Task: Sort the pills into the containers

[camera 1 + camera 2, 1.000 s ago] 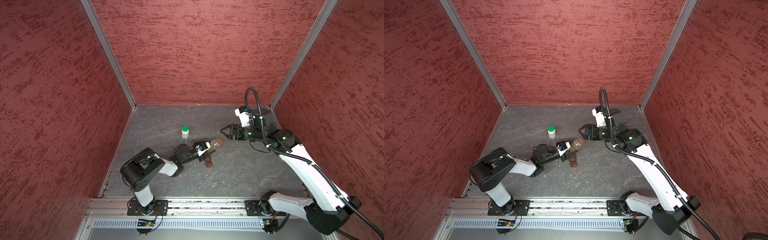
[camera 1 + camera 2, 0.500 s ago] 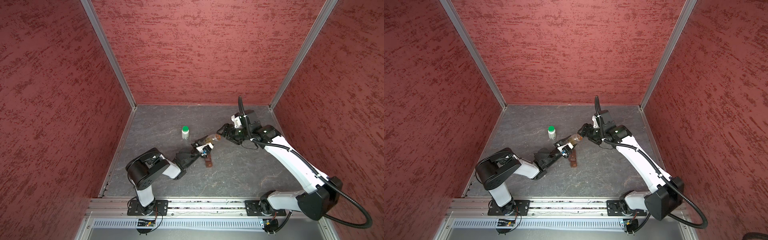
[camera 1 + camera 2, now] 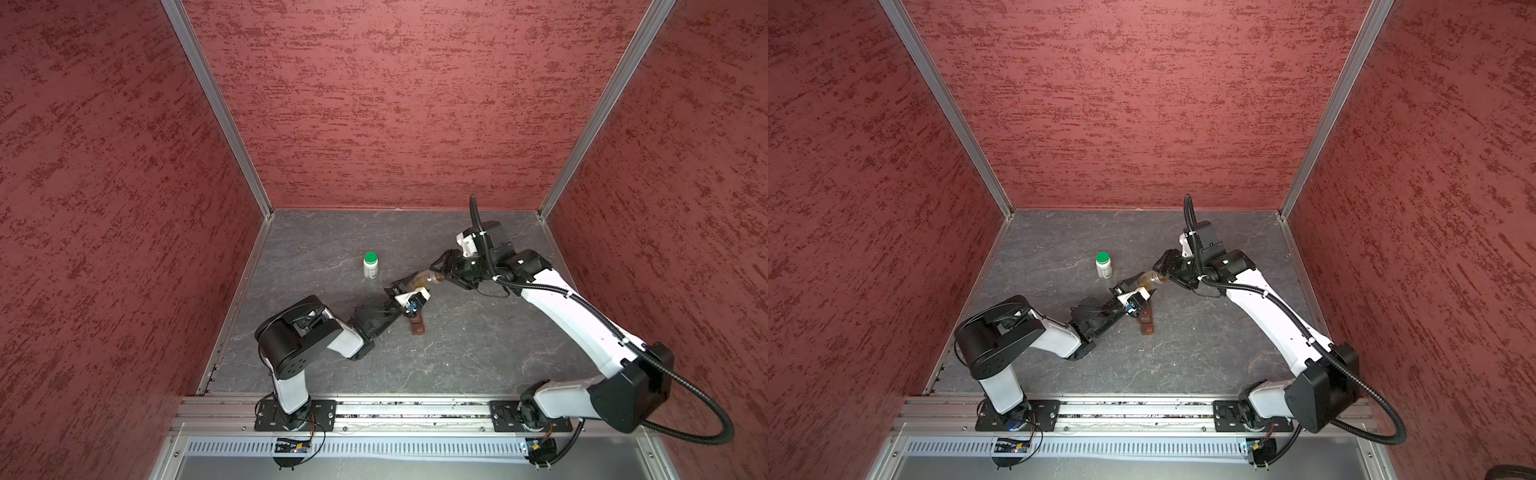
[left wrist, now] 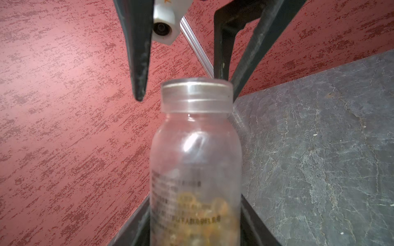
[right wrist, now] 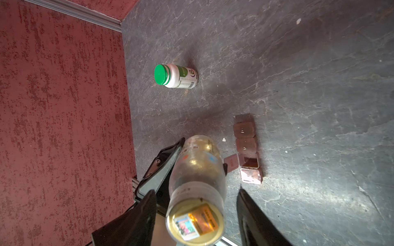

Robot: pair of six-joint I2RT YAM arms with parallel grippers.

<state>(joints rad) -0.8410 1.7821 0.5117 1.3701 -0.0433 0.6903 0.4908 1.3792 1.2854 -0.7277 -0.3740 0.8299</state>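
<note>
My left gripper point(image 3: 409, 287) is shut on a clear bottle point(image 3: 419, 281) point(image 4: 196, 159) holding yellow pills point(image 4: 204, 213), tilted with its cap point(image 4: 197, 98) point(image 5: 195, 221) toward my right arm. My right gripper point(image 3: 440, 270) point(image 5: 196, 191) is open and straddles the cap, with a gap showing on each side between fingers point(image 5: 147, 208) and cap. A brown pill organizer point(image 3: 415, 323) point(image 5: 247, 149) lies on the floor just below the bottle, one lid flipped open. A white bottle with a green cap point(image 3: 370, 265) point(image 5: 175, 76) stands upright to the left.
The grey stone-patterned floor point(image 3: 478, 353) is boxed in by red walls on three sides. A metal rail point(image 3: 395, 409) with both arm bases runs along the front edge. The green-capped bottle stands clear of the left gripper's path.
My right arm has swung in from the right and brought its narrowing jaws around the bottle's cap. The left arm lifted and tilted the bottle toward it.
</note>
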